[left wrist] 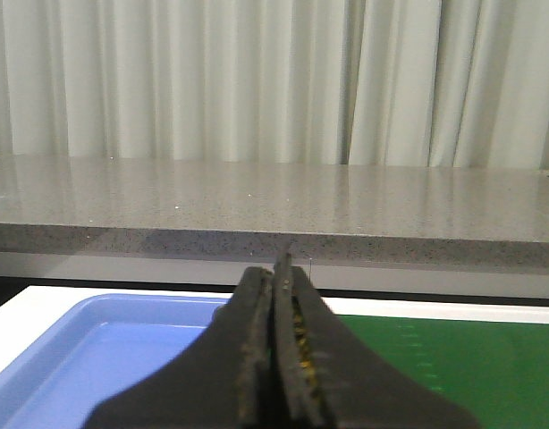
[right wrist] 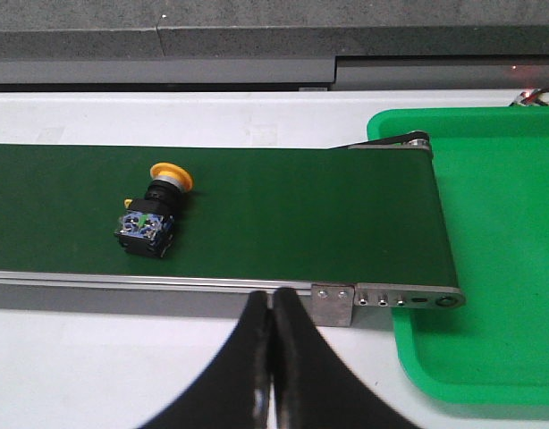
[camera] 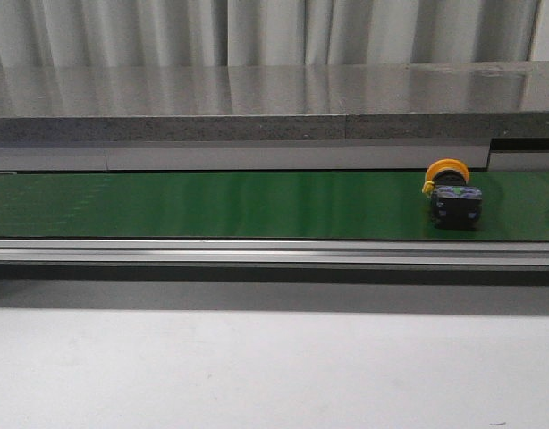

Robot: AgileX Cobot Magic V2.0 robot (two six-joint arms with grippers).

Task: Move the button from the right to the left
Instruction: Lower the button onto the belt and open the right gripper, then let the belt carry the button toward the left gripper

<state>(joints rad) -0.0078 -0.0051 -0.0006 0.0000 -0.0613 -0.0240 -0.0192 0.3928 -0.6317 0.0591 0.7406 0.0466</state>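
Button (camera: 451, 191), yellow-headed, is lying on its side on the green belt (camera: 212, 204); no writing is showing legibly. Left gripper (left wrist: 276, 295) and right gripper (right wrist: 272, 313) are both sitting pressed closed, holding nothing.

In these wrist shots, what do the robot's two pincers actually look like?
Both are dark, nearly black, with two broad fingers tapering to a narrow tip. The left pincer shows worn inner faces with yellowish specks; the right pincer looks plain and smooth. No cables or markings are visible.
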